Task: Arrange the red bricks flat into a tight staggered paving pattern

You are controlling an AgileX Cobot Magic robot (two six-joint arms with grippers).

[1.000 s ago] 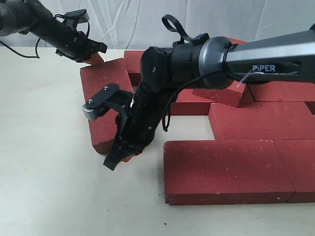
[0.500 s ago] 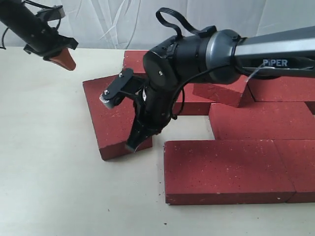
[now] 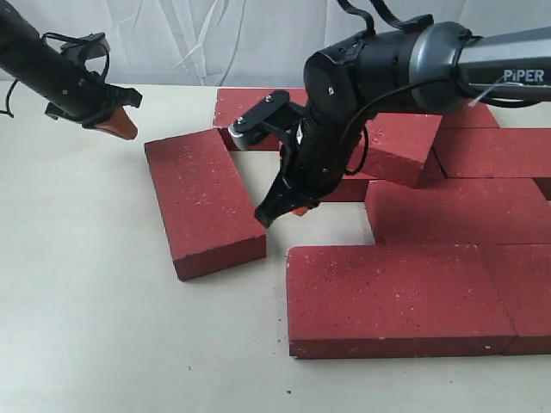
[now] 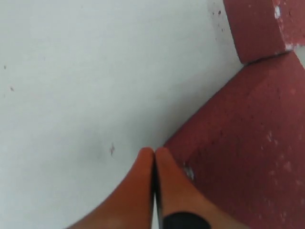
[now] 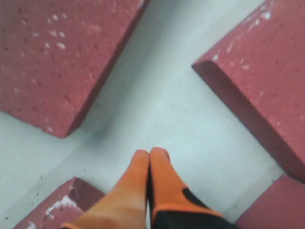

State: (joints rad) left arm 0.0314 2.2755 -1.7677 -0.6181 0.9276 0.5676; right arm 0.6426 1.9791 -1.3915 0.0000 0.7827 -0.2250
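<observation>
The left gripper (image 3: 116, 127) and right gripper (image 3: 280, 206) are both pinched closed on nothing, and the crooked brick (image 3: 205, 204) lies flat at 9 o'clock from the right one, so a hard push could spin it and leave a gap beside the row (image 3: 396, 297).

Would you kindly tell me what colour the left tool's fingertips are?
Orange; the fingertips show best in the left wrist view, pressed together.

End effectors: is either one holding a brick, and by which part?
Nothing is held. The left end effector and right end effector are both shut and empty, near the red bricks but gripping none.
</observation>
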